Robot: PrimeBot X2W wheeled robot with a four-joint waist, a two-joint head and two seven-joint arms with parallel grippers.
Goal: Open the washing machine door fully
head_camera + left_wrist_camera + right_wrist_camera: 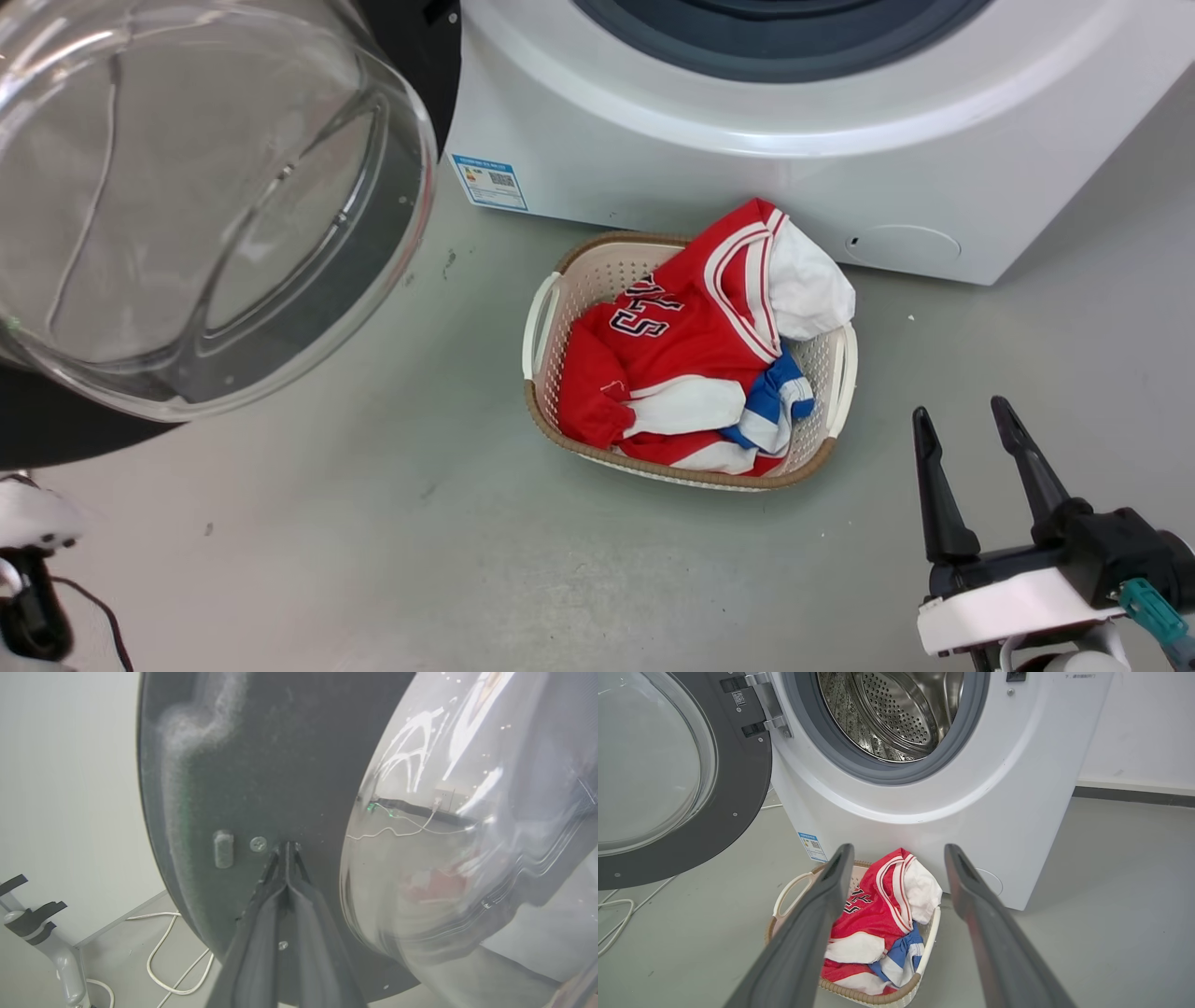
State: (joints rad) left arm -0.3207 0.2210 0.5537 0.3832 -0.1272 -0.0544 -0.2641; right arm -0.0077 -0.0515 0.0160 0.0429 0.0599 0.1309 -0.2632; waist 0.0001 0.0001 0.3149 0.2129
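Observation:
The washing machine door (738, 788) stands swung out to the left on its metal hinge (763, 704), with its dark inner face and clear glass bowl (187, 187) turned toward me. My left gripper (286, 848) is shut, and its tips touch the door's dark inner face (261, 765) beside a screw, left of the glass bowl (467, 812). The white machine (896, 807) shows its steel drum (896, 714) and grey rubber ring. My right gripper (962, 411) hangs open and empty over the floor, right of the basket; in the right wrist view the right gripper (899, 849) points toward the machine's front.
A cream laundry basket (540, 327) holding red, white and blue clothes sits on the grey floor just in front of the machine. White cables (159, 961) lie on the floor behind the door. A grey stand (42, 933) is near the wall.

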